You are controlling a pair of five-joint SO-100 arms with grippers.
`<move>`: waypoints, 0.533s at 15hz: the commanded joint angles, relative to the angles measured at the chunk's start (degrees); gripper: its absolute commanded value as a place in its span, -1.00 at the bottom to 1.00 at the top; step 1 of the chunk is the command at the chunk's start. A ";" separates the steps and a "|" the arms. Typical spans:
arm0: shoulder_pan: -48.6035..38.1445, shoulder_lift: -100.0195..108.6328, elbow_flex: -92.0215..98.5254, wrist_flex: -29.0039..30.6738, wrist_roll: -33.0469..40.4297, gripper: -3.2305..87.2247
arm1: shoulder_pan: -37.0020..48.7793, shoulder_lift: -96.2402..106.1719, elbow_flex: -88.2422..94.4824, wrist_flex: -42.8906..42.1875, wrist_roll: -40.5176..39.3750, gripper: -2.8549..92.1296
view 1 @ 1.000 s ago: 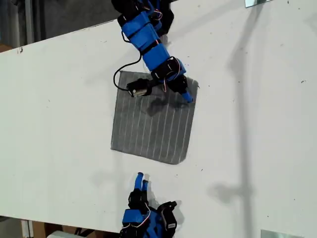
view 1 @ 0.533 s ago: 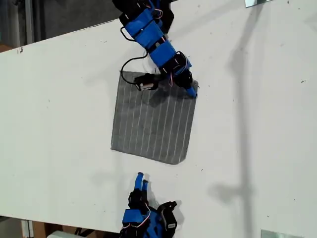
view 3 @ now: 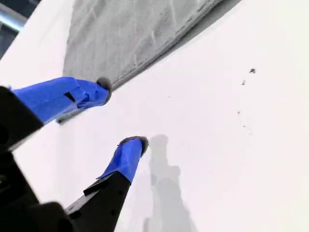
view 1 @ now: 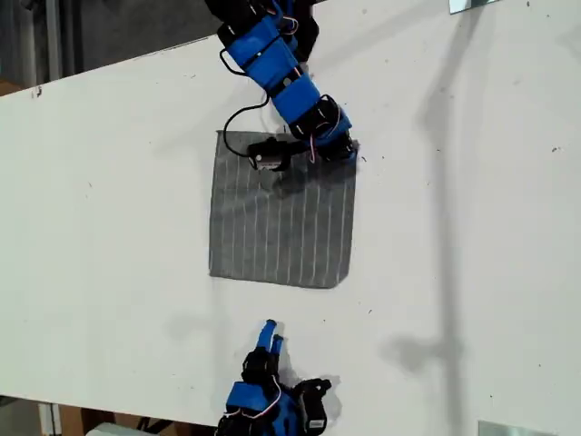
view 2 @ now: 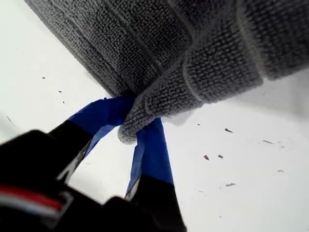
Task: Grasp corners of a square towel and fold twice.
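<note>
The grey towel [view 1: 281, 218] with thin pale stripes lies flat on the white table, near the middle of the exterior view. My first gripper [view 1: 349, 150] reaches in from that view's top and is shut on the towel's far corner [view 2: 128, 130] toward that view's right. The first wrist view shows the fabric [view 2: 193, 58] bunched between the blue fingers [view 2: 149, 154]. My second gripper [view 1: 272, 331] sits below the towel's near edge in the exterior view. It is open with nothing between its fingertips [view 3: 130, 145], and the towel [view 3: 130, 34] lies just beyond them.
The white table [view 1: 472, 227] extends well past the towel toward the exterior view's right and left. A black cable [view 1: 238, 123] loops from the first arm over the towel's far edge. Small metal pieces [view 1: 472, 4] [view 1: 513, 429] sit at that view's right corners.
The first gripper shifted to the towel's far corner and closed on it. The towel slid upward and squared up. The second gripper shifted slightly toward the exterior view's right.
</note>
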 commanded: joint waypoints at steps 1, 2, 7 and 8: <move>9.05 -34.72 -23.64 -3.52 -2.64 -0.50 | 1.76 1.58 -0.97 -0.18 -1.41 -0.94; 12.30 -49.57 -33.93 -5.54 -2.37 -0.49 | 1.93 1.41 -0.97 -0.18 -1.58 -0.94; 21.09 -100.02 -74.79 -5.80 -1.67 -0.38 | 1.23 1.49 -1.32 -0.18 -1.76 -0.94; 21.09 -102.83 -77.43 -5.80 -1.23 -0.38 | 0.88 1.58 -1.41 -0.18 -1.67 -0.94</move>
